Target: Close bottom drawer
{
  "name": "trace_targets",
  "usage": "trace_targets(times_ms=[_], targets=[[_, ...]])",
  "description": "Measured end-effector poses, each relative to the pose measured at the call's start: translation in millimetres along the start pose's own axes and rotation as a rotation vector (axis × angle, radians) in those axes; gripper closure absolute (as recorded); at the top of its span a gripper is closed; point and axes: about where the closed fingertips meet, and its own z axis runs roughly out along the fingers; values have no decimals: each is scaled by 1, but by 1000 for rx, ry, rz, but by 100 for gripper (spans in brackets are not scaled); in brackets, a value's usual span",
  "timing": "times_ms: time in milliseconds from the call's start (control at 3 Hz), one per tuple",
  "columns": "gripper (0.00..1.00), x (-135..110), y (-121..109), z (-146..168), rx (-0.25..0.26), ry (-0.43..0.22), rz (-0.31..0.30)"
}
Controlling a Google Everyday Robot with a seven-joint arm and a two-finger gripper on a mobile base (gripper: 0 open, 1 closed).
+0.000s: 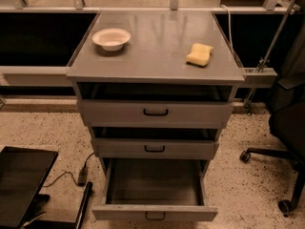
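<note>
Grey metal desk (pixel 157 51) w/ 3 drawers. Bottom drawer (pixel 155 182) at floor level, pulled far out, deep tray showing; plain flat front, small black loop handle (pixel 155 216). Middle drawer (pixel 190 148) and top drawer (pixel 200 112) each slightly out. On top: 1 round white bowl (pixel 111 38), 1 yellow sponge (pixel 199 54), well apart. Black chair (pixel 286 128) at right; black bar (pixel 83 205) just beside drawer front at left. Speckled floor. Hand out of shot; grip can't tell.

Speckled floor (pixel 257 175), black office chair (pixel 290 123) at right, perhaps a dark panel (pixel 21 180) lower left.
</note>
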Motion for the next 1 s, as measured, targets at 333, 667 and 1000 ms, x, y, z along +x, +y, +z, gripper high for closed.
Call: trace_targets(times_ms=[333,667,1000], targets=[[0,23,25,73,-36,-39,24],[0,45,42,142,-77,-13,45],[0,61,16,192,-43,60,59]])
